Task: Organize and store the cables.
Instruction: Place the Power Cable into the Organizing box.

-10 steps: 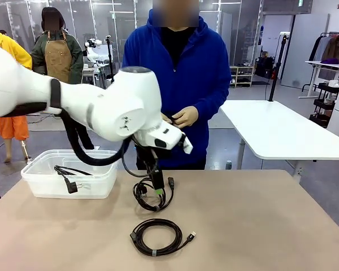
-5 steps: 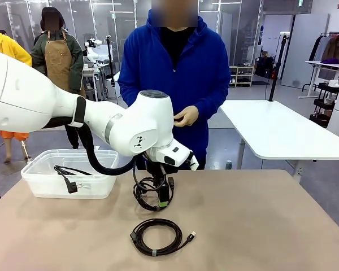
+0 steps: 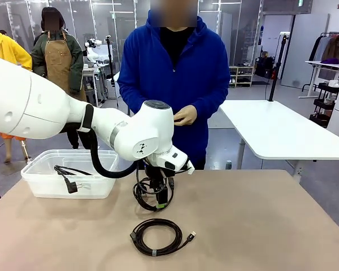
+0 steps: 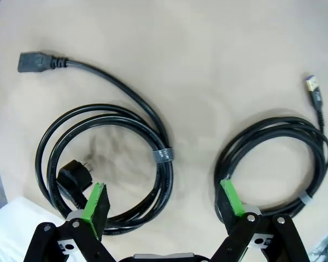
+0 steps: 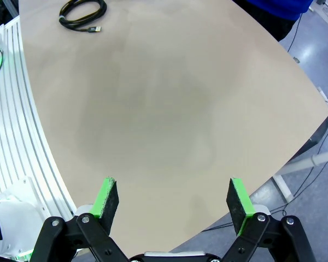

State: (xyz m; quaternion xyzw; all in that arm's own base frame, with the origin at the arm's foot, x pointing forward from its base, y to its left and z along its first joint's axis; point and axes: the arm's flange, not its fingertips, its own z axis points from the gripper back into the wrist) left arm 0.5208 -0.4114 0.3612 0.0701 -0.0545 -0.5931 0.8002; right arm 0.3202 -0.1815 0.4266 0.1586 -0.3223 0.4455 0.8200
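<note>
One of the cables, a black coil (image 3: 150, 195) with a two-pin plug (image 4: 71, 176) and a taped wrap, lies mid-table. My left gripper (image 3: 161, 195) hangs just over it, open; in the left wrist view the left gripper (image 4: 164, 201) straddles the coil's (image 4: 106, 164) taped side. A second coil (image 3: 156, 237) with a USB tip lies nearer the front edge and appears beside the first coil (image 4: 273, 164). A third cable (image 3: 68, 176) rests in the clear bin (image 3: 45, 183). My right gripper (image 5: 175, 199) is open over bare table, the USB coil (image 5: 82, 10) far off.
A person in a blue hoodie stands at the far side, one hand (image 3: 185, 116) held at waist height. The clear bin sits at the table's left. The tan table (image 3: 260, 226) is bare on its right half. A white table (image 3: 282, 130) stands behind.
My left arm has lowered, bringing its open gripper down towards the mid-table coil. The coils have not moved.
</note>
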